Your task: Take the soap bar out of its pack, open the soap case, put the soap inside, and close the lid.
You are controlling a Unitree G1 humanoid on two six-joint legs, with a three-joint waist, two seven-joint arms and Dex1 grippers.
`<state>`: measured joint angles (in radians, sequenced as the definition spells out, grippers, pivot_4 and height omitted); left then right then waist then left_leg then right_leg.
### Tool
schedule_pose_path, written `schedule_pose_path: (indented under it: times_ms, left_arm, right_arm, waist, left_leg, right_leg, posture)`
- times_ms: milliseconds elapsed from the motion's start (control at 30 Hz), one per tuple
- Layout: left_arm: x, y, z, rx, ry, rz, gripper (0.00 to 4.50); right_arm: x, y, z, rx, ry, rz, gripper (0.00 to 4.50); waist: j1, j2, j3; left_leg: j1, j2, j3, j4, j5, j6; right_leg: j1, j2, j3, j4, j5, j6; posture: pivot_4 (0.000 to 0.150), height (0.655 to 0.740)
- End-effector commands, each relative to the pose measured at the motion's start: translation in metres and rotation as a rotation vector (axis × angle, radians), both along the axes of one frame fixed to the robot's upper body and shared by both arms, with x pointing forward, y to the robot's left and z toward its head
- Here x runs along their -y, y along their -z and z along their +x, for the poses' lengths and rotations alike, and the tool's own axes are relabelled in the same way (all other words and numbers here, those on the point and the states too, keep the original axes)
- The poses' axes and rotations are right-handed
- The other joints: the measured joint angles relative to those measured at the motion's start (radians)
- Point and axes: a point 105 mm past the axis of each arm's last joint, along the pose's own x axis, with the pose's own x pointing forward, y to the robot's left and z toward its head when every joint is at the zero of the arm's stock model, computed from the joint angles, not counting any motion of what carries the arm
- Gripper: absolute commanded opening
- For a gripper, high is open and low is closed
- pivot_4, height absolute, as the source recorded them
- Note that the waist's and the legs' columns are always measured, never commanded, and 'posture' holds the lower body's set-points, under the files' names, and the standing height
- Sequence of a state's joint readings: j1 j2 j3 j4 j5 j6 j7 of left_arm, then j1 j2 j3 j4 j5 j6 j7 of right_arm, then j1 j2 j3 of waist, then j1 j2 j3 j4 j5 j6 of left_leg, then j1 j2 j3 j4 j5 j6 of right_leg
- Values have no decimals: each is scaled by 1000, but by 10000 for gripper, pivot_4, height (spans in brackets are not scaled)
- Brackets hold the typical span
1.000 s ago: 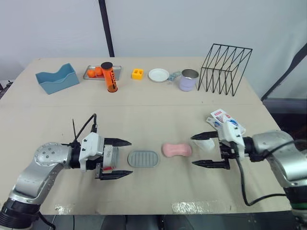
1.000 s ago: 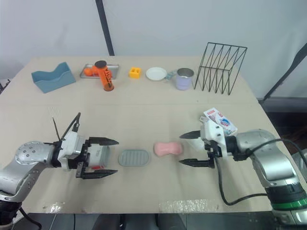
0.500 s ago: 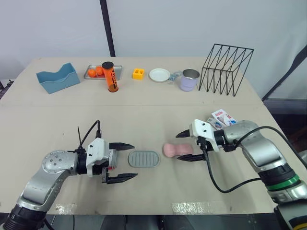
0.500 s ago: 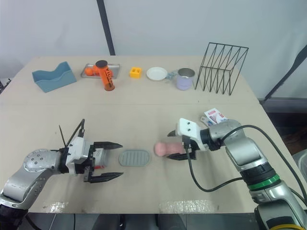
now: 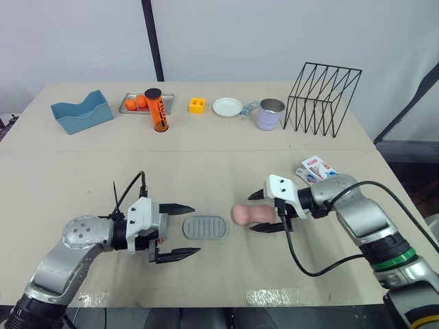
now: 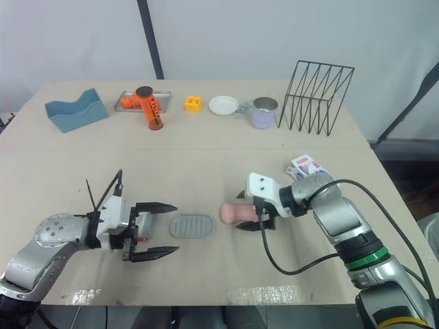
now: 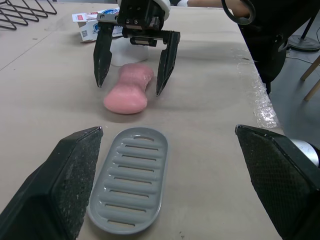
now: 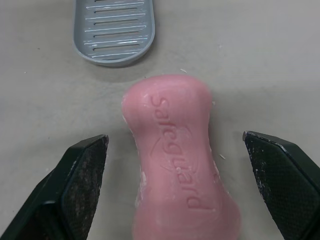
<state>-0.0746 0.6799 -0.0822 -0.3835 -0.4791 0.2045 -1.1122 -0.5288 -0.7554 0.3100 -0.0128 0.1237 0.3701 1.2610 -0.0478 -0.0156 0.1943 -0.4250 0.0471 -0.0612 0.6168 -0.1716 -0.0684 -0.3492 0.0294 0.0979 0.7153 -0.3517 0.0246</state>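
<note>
The bare pink soap bar (image 5: 252, 214) lies on the table right of centre. My right gripper (image 5: 252, 213) is open, one finger on each side of the soap's right end, and I cannot tell whether the pads touch it; in the right wrist view the soap (image 8: 175, 150) lies between the fingers (image 8: 85, 185). The grey ribbed soap case (image 5: 204, 227) lies flat just left of the soap. My left gripper (image 5: 195, 230) is open and empty, its tips just past the case's left end. The opened soap pack (image 5: 319, 168) lies behind my right arm.
Along the far edge stand a blue holder (image 5: 82, 112), a metal tray with oranges (image 5: 137, 103), an orange bottle (image 5: 157, 110), a yellow block (image 5: 197, 105), a white plate (image 5: 227, 107), a purple mug (image 5: 270, 114) and a black wire rack (image 5: 322, 99).
My right gripper has moved left from beside the pack until its open fingers flank the soap. My left gripper has crept right toward the case.
</note>
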Motion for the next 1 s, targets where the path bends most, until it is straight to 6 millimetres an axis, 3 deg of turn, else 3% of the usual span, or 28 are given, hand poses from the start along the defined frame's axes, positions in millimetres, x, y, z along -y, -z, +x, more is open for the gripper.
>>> schedule_pose_path:
  times_ms: [33, 467, 567, 667, 733, 1000]
  left_arm:
    - [6, -8, -3, 34, 23, -11, 44889]
    - [8, -7, -5, 22, 25, -10, 44889]
    - [8, -7, -5, 19, 23, -7, 45000]
    - [7, -6, -6, 16, 22, -5, 45000]
    - [7, -6, -6, 15, 22, -5, 45000]
    - [5, -5, -4, 12, 17, 1, 45000]
  right_arm:
    - [-4, -8, 2, 43, -22, -8, 45000]
    - [-8, -6, 2, 62, -51, -24, 45000]
    - [-7, -2, 1, 55, -52, -33, 38015]
    - [-6, 1, 0, 52, -52, -39, 23528]
    - [-6, 2, 0, 50, -53, -44, 16767]
    - [-4, 1, -1, 58, -64, -55, 16767]
  waist:
    - [0, 0, 0]
    - [0, 0, 0]
    - [0, 0, 0]
    - [0, 0, 0]
    - [0, 0, 0]
    - [0, 0, 0]
  left_leg:
    - [0, 0, 0, 0, 0, 0]
    - [0, 0, 0, 0, 0, 0]
    - [0, 0, 0, 0, 0, 0]
    - [0, 0, 0, 0, 0, 0]
    - [0, 0, 0, 0, 0, 0]
    - [0, 0, 0, 0, 0, 0]
  right_leg:
    - [0, 0, 0, 0, 0, 0]
    - [0, 0, 0, 0, 0, 0]
    - [0, 0, 0, 0, 0, 0]
    - [0, 0, 0, 0, 0, 0]
    - [0, 0, 0, 0, 0, 0]
    - [0, 0, 0, 0, 0, 1]
  posture:
    - [1500, 7400]
    - [1500, 7400]
    - [1500, 7400]
    - [1500, 7400]
    - [1500, 7400]
    - [1500, 7400]
